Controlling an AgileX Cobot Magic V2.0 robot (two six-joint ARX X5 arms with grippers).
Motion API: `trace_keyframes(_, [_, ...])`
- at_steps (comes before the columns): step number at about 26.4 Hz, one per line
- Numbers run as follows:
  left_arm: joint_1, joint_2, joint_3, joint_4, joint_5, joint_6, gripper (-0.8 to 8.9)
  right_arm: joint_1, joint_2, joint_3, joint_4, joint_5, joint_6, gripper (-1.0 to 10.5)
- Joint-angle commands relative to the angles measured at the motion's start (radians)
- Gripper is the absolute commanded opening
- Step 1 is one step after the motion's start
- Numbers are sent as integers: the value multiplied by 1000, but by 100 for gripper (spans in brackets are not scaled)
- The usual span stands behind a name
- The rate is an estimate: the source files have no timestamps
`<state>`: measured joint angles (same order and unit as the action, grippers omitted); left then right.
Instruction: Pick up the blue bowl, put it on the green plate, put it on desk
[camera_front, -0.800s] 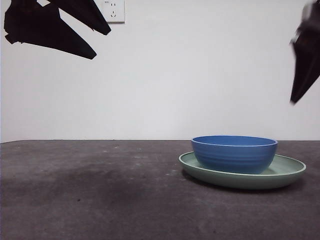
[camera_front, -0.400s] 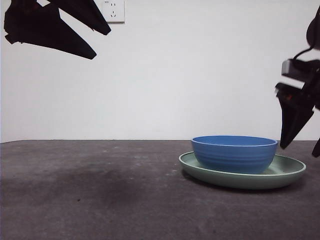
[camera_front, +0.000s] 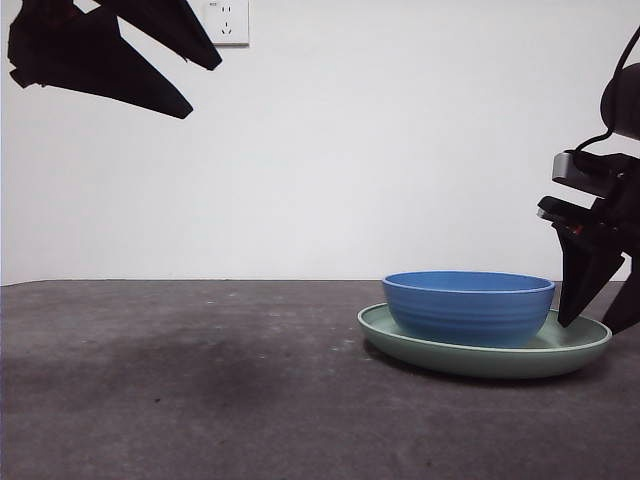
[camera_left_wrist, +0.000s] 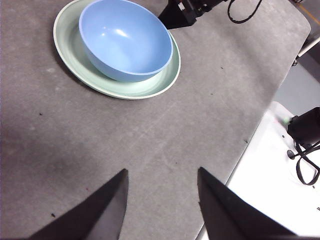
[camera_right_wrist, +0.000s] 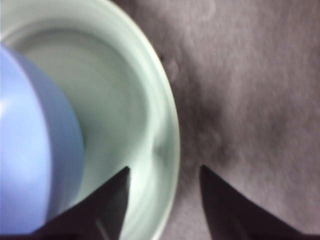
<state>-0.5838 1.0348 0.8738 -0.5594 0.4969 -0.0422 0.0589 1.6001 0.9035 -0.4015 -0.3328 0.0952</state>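
The blue bowl (camera_front: 469, 307) stands upright, mouth up, inside the green plate (camera_front: 575, 345), which lies flat on the desk (camera_front: 200, 400). Bowl is round, so no long axis. Right gripper (camera_right_wrist: 162, 187) is low at the plate's rim, fingers apart w/ the rim between them, one over the plate, one over the desk. Left gripper (camera_left_wrist: 161, 192) hangs well apart from the plate, fingers wide, holding nothing.
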Motion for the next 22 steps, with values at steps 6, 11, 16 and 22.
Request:
trace_keyframes(6, [-6,4,8,2,6,-3,226,2,38,17,15,-7,11,95])
trace_keyframes(11, [-6,4,8,-1,6,-3,226,2,38,17,24,-7,11,9])
trace_keyframes(16, [-6,4,8,-1,6,-4,226,-3,38,17,35,-9,37,9])
trace_keyframes(22, [-6,4,8,-2,6,-4,226,-3,11,17,40,-49,53,9])
